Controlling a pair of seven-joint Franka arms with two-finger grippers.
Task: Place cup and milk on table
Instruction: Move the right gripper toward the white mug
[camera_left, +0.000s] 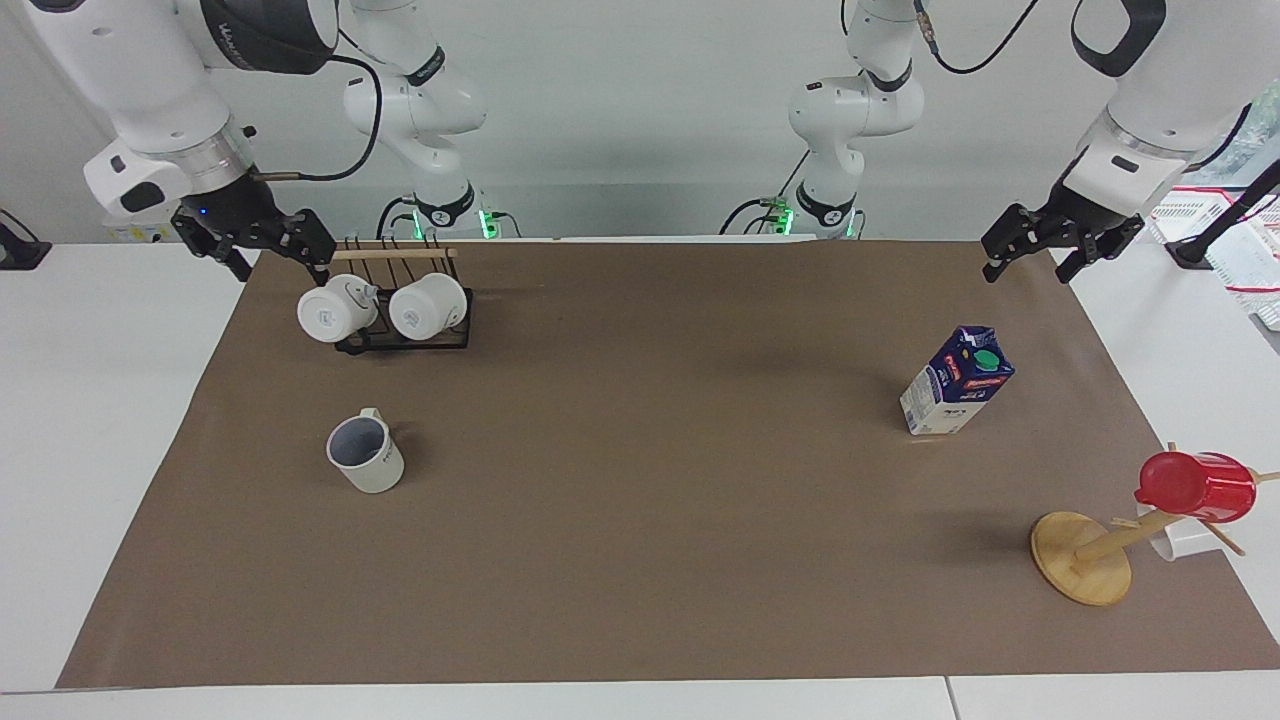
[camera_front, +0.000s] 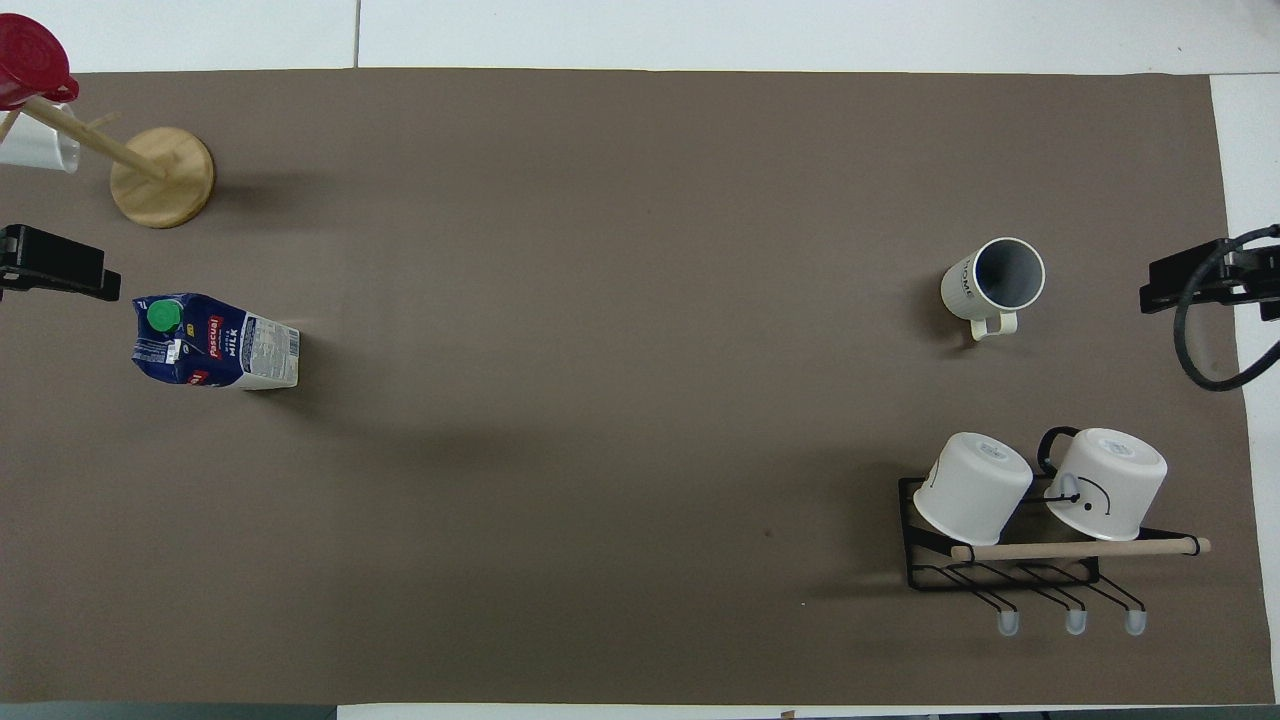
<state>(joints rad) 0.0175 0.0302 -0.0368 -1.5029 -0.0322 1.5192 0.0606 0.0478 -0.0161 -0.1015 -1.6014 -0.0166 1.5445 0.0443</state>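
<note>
The cup (camera_left: 366, 453) stands upright on the table (camera_left: 640, 560) toward the right arm's end, farther from the robots than the black rack (camera_left: 405, 335) of white mugs. The milk (camera_left: 957, 383) stands toward the left arm's end. Both grippers hang empty with fingers spread — the right gripper (camera_left: 262, 248) beside the rack, the left gripper (camera_left: 1052, 250) over the sheet's corner. The task isn't complete — the right arm is about to go for the cup.

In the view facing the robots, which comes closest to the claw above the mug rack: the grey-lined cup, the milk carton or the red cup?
From the right gripper:
1. The cup, on the brown sheet at the same end.
2. The milk, toward the left arm's end.
3. The red cup, on the wooden stand, outermost.
</note>
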